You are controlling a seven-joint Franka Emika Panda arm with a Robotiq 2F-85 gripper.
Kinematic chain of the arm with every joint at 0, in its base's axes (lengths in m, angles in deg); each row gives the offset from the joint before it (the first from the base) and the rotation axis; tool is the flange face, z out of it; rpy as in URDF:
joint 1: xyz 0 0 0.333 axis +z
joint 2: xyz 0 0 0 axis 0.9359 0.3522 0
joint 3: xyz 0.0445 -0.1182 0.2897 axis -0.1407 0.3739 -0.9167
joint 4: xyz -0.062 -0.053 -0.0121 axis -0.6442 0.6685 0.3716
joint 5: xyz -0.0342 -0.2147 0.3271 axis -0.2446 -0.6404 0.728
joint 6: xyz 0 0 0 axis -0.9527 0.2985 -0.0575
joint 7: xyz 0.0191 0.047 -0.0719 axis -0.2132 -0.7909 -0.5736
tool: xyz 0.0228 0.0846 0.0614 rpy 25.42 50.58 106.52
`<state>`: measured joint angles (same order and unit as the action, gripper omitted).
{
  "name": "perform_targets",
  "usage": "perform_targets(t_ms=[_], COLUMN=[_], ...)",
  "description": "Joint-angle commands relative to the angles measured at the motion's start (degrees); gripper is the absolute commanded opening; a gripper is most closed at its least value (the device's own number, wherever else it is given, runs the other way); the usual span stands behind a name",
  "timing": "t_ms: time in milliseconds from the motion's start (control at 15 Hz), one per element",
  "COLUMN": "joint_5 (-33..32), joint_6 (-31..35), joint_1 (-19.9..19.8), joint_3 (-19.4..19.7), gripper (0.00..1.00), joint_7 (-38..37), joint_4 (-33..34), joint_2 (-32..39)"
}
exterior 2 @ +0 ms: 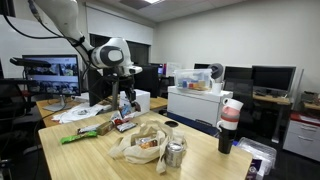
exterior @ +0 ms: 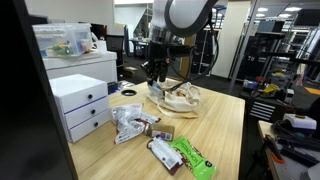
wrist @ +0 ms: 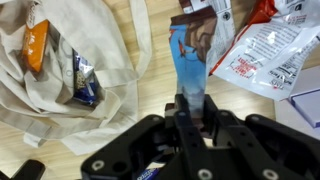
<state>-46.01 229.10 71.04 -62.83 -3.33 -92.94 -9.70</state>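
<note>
Plainly, the gripper (wrist: 190, 105), jaws nearly closed, pinches only one end of the blue snack packet (wrist: 188, 60) at frame centre, beside the cloth bag (wrist: 105, 60), so it could slip free.

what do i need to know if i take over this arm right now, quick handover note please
Gripper: shut on a blue and brown snack packet, held by one end above the table.
Things: the cloth bag lies open beside the held packet; an orange packet and a blue packet are in it. Silver and red packets lie on the other side, a green packet further off.
Done: one packet picked up.
Left: releasing the held packet onto the table by the loose ones, then probably emptying the bag.
</note>
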Motion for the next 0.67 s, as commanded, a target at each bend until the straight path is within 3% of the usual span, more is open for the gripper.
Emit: perform_targets(t_ms=[0, 467, 600], joint_5=[0.83, 0.76, 1.35], joint_6=[0.5, 0.7, -0.09], joint_1=[0.61, 0.35, -0.48], joint_3=[-0.45, 0.42, 1.27], gripper=[0.45, 0.91, 0.99], joint_7=[1.5, 1.53, 1.36], joint_4=[-0.54, -1.09, -1.32], joint_2=[0.34, -0.19, -0.35])
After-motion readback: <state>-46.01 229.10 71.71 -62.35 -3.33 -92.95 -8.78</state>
